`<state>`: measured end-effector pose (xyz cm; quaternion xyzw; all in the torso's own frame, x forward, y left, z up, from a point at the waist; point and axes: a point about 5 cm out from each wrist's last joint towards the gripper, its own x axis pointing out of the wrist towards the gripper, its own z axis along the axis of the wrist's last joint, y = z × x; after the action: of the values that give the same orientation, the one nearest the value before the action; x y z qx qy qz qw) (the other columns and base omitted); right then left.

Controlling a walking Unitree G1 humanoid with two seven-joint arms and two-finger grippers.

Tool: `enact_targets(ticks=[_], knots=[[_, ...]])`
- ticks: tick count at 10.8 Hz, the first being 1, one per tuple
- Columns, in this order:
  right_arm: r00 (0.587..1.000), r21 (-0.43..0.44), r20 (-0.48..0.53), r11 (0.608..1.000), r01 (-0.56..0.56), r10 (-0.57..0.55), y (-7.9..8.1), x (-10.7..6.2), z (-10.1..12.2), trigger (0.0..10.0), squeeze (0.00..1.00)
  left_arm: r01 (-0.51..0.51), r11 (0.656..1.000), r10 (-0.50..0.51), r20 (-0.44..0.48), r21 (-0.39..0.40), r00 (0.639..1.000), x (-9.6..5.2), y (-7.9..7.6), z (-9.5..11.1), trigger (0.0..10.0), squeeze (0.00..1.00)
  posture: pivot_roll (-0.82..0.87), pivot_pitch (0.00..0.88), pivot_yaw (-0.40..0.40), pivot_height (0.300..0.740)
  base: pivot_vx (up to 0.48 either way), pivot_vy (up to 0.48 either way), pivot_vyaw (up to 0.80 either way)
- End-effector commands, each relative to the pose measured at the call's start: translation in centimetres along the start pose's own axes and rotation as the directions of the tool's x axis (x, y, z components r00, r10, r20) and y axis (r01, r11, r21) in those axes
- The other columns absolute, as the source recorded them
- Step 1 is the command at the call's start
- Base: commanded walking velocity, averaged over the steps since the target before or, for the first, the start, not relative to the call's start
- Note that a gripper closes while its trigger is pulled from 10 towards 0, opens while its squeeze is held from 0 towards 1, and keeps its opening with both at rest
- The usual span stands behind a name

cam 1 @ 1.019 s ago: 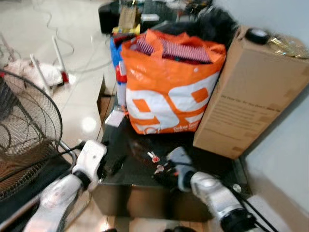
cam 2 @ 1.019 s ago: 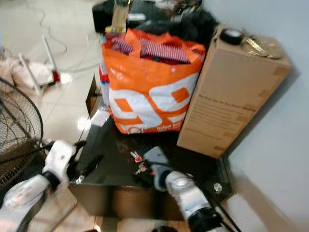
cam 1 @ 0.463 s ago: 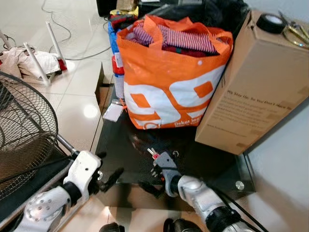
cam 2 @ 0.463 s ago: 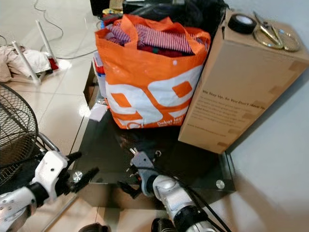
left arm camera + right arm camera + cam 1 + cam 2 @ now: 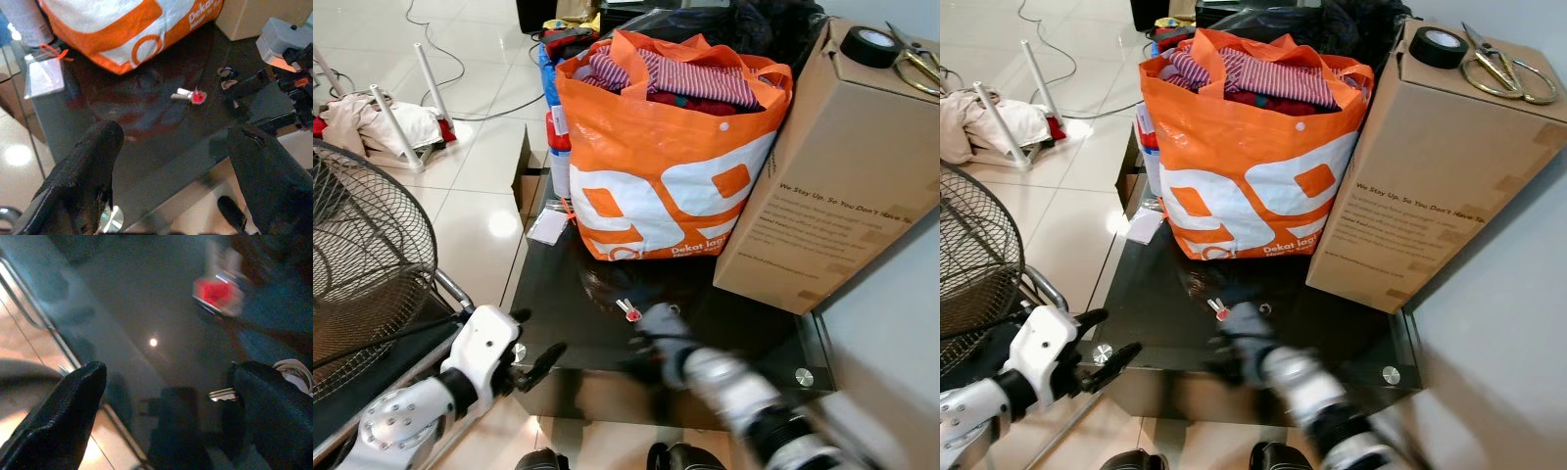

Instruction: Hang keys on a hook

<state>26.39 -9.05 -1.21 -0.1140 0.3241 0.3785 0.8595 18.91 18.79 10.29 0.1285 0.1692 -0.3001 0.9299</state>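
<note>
On glass table [image 5: 558,313], right hand [image 5: 166,396] now spread, keys [image 5: 190,95] untouched

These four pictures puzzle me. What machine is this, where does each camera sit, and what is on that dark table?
It is a walking humanoid robot. Two pictures come from cameras in its head, looking down; two come from cameras on its wrists, looking along each gripper's black fingers. The dark glass table carries an orange bag stuffed with clothes, a tall cardboard box, and a small key with a red tag. The right gripper is open just above the glass near that key, blurred in the head views. The left gripper is open at the table's front edge. Neither holds anything.
</note>
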Motion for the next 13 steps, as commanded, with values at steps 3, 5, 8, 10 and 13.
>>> enact_targets(ticks=[3,5,8,10,13], knots=[[0.988,-0.041,-0.094,0.991,-0.131,0.126,-1.2,-1.9,-2.2,10.0,0.00,0.042,0.999,-0.042,0.014,-0.018,0.999,1.2,-0.6,0.1,10.0,0.00,-0.01,0.118,-0.051,0.740,0.000,0.000,0.00],[0.967,-0.102,-0.150,0.969,-0.224,0.208,-1.3,-3.1,-3.4,10.0,0.00,0.060,0.998,-0.060,0.028,-0.021,0.998,2.0,-0.8,0.2,10.0,0.00,-0.03,0.107,-0.049,0.740,0.000,0.000,0.00],[0.985,-0.034,0.064,0.986,-0.161,0.163,-2.4,-3.8,-0.4,10.0,0.00,0.057,0.998,-0.056,0.037,-0.023,0.998,2.4,-0.7,0.3,10.0,0.00,-0.04,0.097,-0.051,0.740,0.000,0.000,0.00],[0.979,-0.013,0.133,0.988,-0.153,0.154,-1.8,-4.2,0.4,10.0,0.00,0.058,0.998,-0.058,0.039,-0.021,0.998,2.6,-0.5,0.2,10.0,0.00,-0.04,0.087,-0.047,0.740,0.000,0.000,0.00],[0.991,0.046,0.044,0.991,0.128,-0.130,-2.5,-3.6,-1.1,10.0,0.00,0.130,0.990,-0.130,0.013,-0.057,0.991,3.1,-0.7,-0.3,10.0,0.00,-0.06,0.074,-0.033,0.740,0.000,0.000,0.00]])
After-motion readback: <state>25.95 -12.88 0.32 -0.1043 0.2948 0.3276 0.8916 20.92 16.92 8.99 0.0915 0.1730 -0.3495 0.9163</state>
